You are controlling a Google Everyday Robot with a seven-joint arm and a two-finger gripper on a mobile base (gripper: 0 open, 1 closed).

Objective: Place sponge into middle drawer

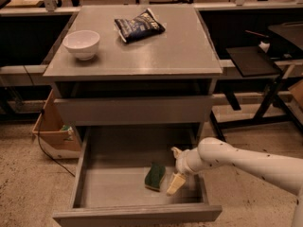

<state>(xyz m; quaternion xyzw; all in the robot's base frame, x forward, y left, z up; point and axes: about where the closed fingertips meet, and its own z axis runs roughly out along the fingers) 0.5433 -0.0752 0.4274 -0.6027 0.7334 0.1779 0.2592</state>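
The sponge [155, 176], dark green on top with a pale yellow edge, lies flat on the grey floor of the pulled-out middle drawer [118, 186], right of its centre. My gripper [173, 170] is inside the drawer just to the right of the sponge, on the white arm that reaches in from the right. It is open and empty; one cream fingertip [174, 185] points down towards the drawer floor and the other points up and back. The gripper stands a little apart from the sponge.
A white bowl [82, 43] and a dark blue snack bag [139, 25] sit on the cabinet top [180, 56]. A closed drawer front [132, 109] is above the open drawer. A cardboard box [54, 131] stands on the floor at the left, and black stands [255, 79] at the right.
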